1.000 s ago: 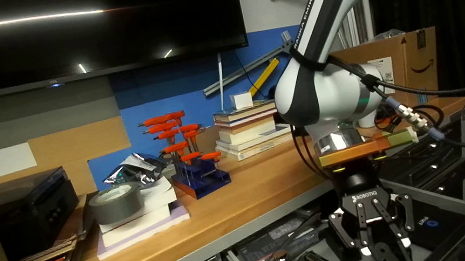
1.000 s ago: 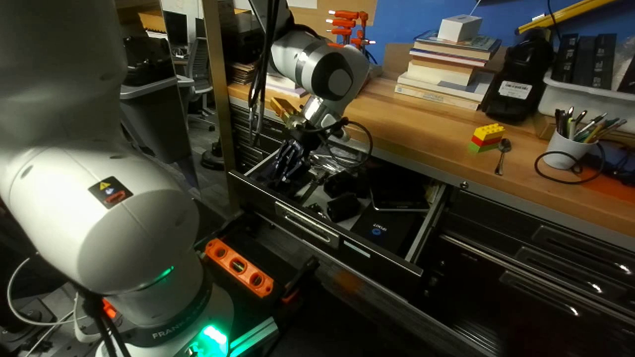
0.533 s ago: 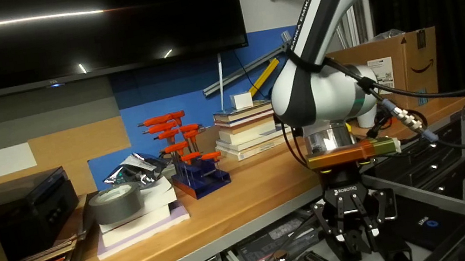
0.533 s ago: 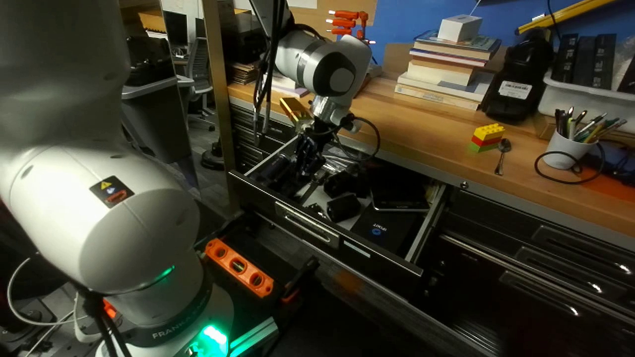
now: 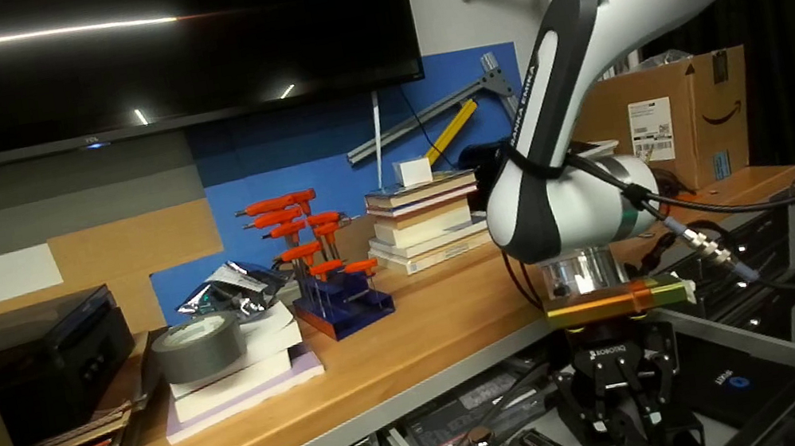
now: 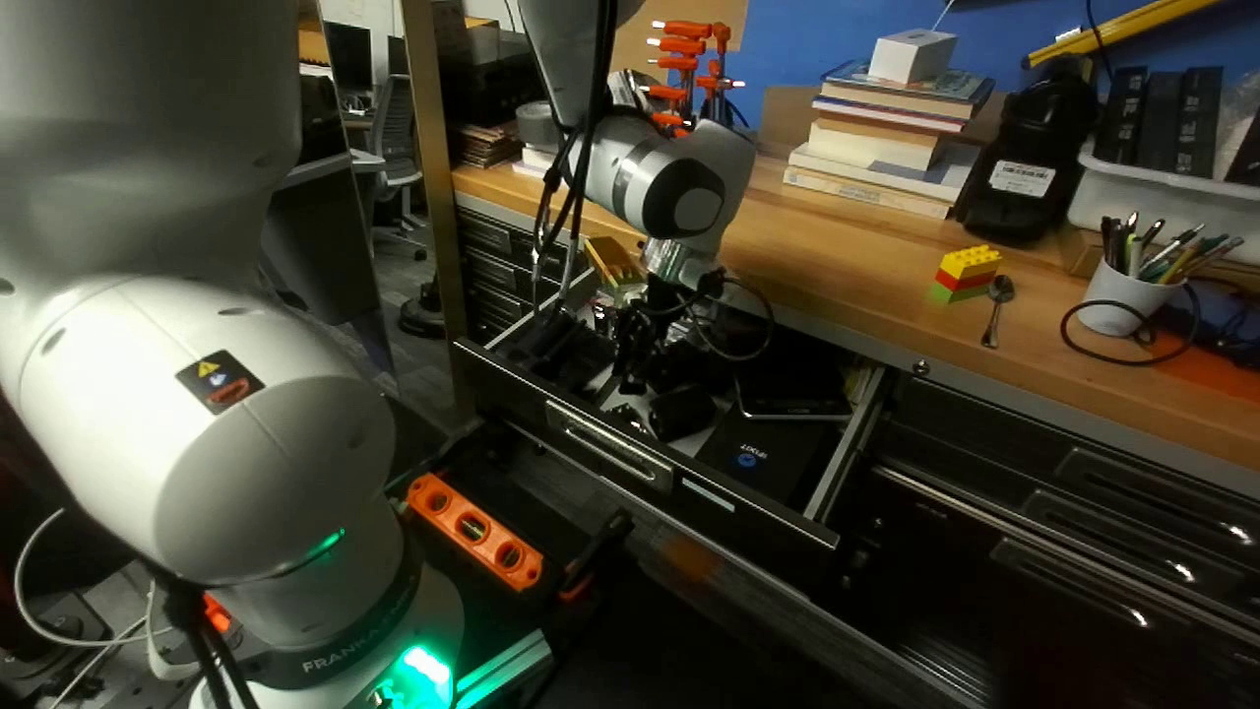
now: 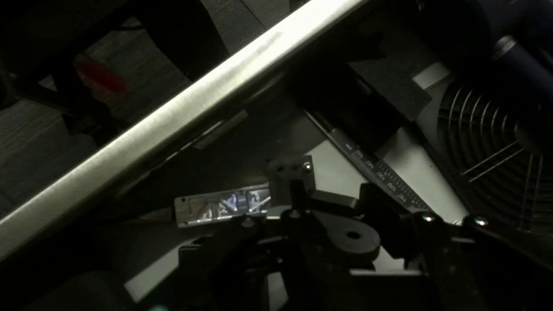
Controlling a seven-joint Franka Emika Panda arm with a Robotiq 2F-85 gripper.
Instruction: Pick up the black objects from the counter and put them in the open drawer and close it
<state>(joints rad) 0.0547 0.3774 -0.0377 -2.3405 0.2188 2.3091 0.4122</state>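
The gripper point(image 5: 629, 430) has moved along the drawer point(image 6: 849, 445) to the black blocks point(image 6: 681, 408)

It is drawn together; the dark hides whether anything is pinched inside. Both blocks lie close by within the drawer, which stands pulled out to take them; pushing it home probably comes next. Farther off, on the counter point(image 6: 837, 228), books point(image 6: 871, 148) lie piled flat, seemingly a steady base for a box point(image 6: 911, 57).
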